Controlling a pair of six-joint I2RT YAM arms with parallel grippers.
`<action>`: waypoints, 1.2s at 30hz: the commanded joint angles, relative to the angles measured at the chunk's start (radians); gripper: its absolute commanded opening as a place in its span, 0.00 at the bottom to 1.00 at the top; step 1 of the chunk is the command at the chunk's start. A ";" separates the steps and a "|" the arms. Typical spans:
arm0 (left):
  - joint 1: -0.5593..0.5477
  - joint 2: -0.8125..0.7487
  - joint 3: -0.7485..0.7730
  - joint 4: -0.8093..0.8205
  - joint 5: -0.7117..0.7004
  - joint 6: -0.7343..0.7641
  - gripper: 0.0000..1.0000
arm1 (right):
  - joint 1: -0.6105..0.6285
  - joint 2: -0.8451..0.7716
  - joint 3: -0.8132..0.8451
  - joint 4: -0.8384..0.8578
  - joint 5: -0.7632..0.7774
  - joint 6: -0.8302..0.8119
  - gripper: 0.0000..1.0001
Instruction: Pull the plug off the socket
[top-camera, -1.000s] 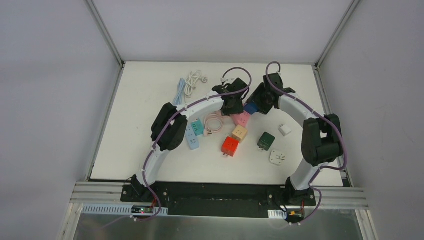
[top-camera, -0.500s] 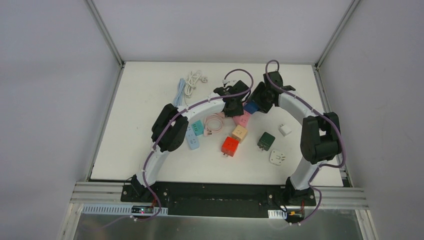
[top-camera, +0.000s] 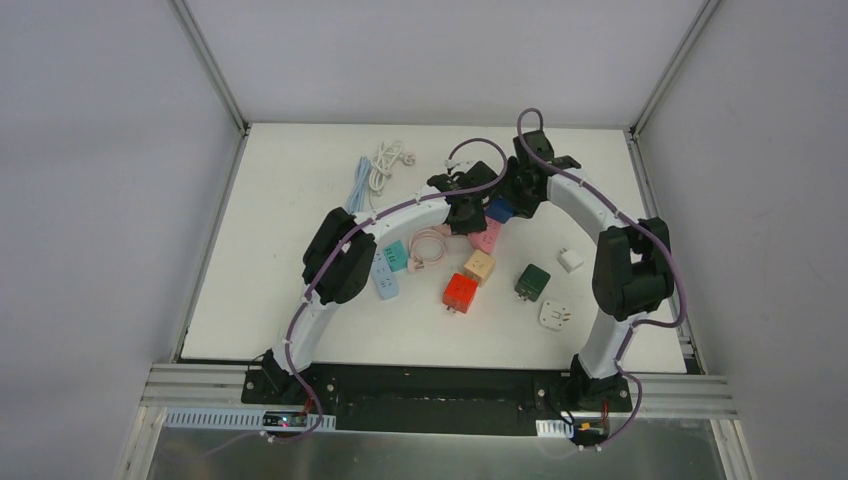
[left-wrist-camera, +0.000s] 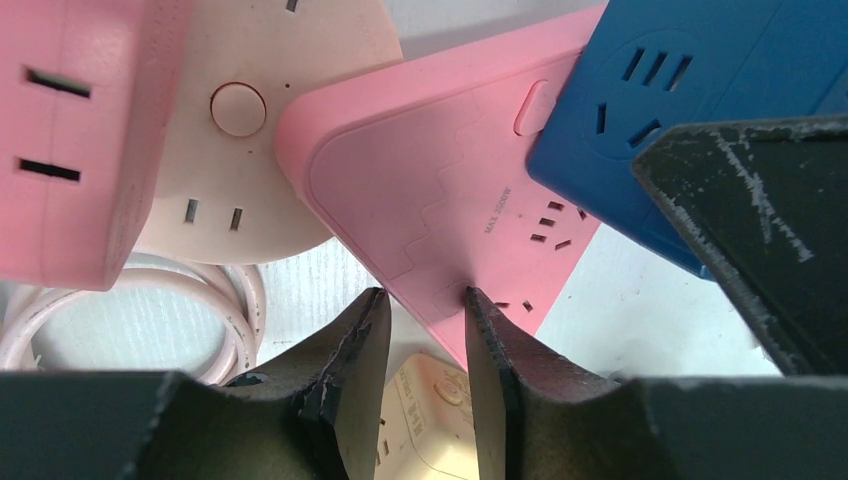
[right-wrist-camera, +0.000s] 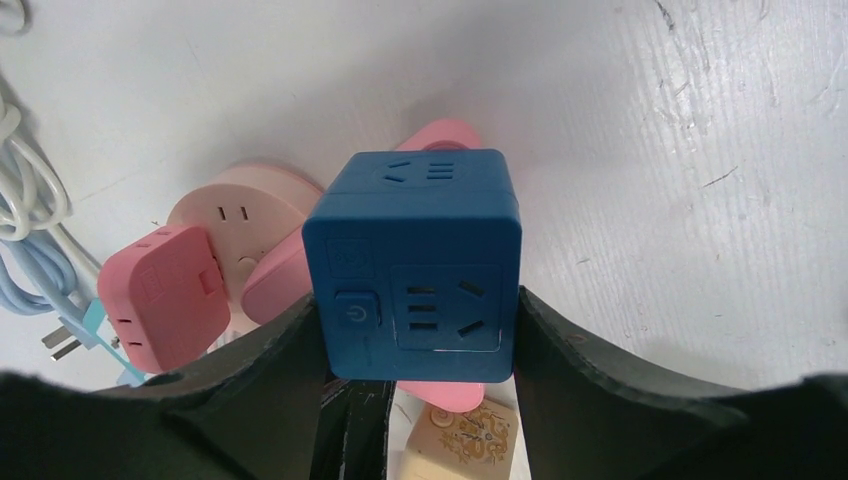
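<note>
– I look down on a white table (top-camera: 290, 290) with grey walls round it. Lots of little sockets lie in the middle.
– Where is the one we want?
– At the far side, between my two arms. It is a blue cube socket (right-wrist-camera: 415, 265). It sits right on a pink socket (left-wrist-camera: 430, 190) with round corners. They touch, but I cannot see any pins.
– Does the right arm have it?
– Yes. My right gripper (right-wrist-camera: 415, 310) squeezes the blue cube, one finger flat on each side.
– And the left one?
– My left gripper (left-wrist-camera: 420, 330) is low at the pink socket's corner. Its fingers are close together, with a thin gap. One finger seems to touch the pink edge. I cannot tell if it grips.
– What else is close by?
– A round pale pink socket (left-wrist-camera: 250, 120) with a button, just beside the pink one, and a pink cable (left-wrist-camera: 130, 310) in a loop. A tan cube (right-wrist-camera: 455, 435) lies nearer to the arm bases.
</note>
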 joint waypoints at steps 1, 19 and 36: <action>0.000 0.027 -0.039 -0.159 -0.052 0.013 0.34 | -0.043 -0.068 -0.029 0.024 -0.058 -0.020 0.00; 0.000 0.032 -0.042 -0.165 -0.045 0.005 0.33 | -0.002 -0.019 -0.020 -0.051 0.078 0.024 0.00; 0.013 0.029 -0.056 -0.149 0.036 -0.047 0.32 | -0.091 -0.213 -0.291 0.390 -0.413 0.044 0.00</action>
